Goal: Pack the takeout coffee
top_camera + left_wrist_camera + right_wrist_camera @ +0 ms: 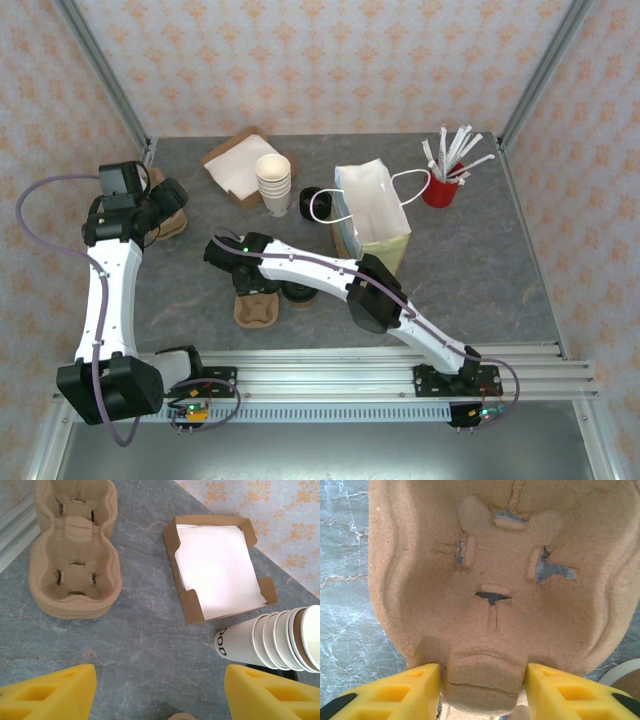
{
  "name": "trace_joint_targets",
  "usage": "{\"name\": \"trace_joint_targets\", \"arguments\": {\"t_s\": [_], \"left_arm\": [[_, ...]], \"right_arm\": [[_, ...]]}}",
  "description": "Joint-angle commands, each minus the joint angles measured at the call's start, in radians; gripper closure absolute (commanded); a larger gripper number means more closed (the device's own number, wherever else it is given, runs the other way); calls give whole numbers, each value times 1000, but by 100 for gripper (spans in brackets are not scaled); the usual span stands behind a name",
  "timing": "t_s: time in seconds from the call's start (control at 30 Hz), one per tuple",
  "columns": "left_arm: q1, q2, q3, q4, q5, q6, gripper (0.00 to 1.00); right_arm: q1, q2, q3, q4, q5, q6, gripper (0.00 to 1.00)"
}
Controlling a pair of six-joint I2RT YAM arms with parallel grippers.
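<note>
The takeout coffee shows as a round black lid beside my right arm, which partly covers it. To its left a pulp cup carrier lies flat on the table. My right gripper hangs over the carrier's far end. In the right wrist view its yellow fingers press both sides of the carrier's central ridge. My left gripper is open high above the table at the far left, nothing between its fingers. The paper bag stands open at the middle.
A stack of pulp carriers lies by the left gripper. A brown box of napkins, a stack of lidless cups and loose black lids sit at the back. A red cup of straws stands right of the bag.
</note>
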Motion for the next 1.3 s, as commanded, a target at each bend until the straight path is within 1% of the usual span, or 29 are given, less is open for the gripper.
{"name": "trace_joint_targets", "arguments": {"t_s": [0.0, 0.43, 0.73, 0.9, 1.1, 1.27], "left_arm": [[12, -13, -16, 29, 18, 11, 31], [14, -16, -21, 30, 27, 11, 31], [13, -19, -22, 30, 27, 14, 31], [13, -21, -21, 31, 24, 15, 31], [13, -24, 1, 20, 18, 13, 31], [14, -35, 30, -3, 1, 9, 31]], "right_arm": [[4, 31, 27, -37, -5, 18, 52], [4, 24, 49, -48, 19, 13, 63], [7, -37, 49, -28, 25, 1, 65], [10, -100, 41, -9, 10, -18, 67], [12, -205, -14, 53, -26, -37, 67], [13, -264, 1, 56, -32, -64, 67]]}}
